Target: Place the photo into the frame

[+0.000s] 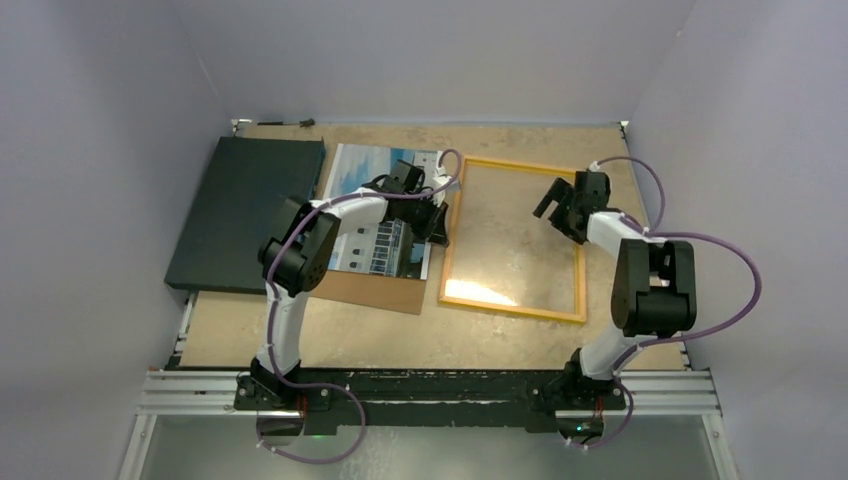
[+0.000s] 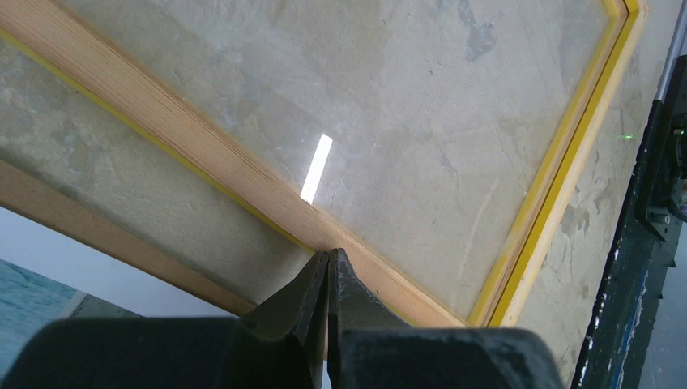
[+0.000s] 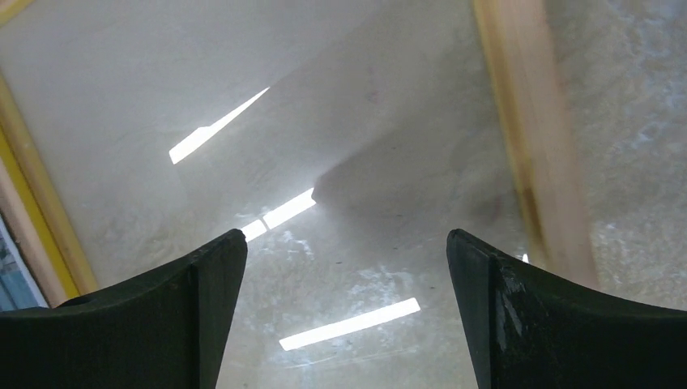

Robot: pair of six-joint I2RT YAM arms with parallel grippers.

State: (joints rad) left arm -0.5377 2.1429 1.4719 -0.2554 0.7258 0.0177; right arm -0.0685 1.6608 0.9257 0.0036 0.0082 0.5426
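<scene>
Pre-grasp step: my left gripper (image 2: 328, 256), pinched shut, tips against the frame (image 2: 202, 150) rail; my right gripper (image 3: 344, 237) hangs wide above its pane. Next, I judge, grasp the frame.

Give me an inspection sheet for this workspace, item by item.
Surface: worn tan table, scuffed.
Job's things: frame lying flat, light glaring off it; photo left of it, partly on a brown board.
Clutter: dark slab at far left.
Grippers: left gripper shut at the frame's left rail; right gripper open over the frame.
Cables: purple cable loops along each arm.
Surroundings: plain grey walls.
</scene>
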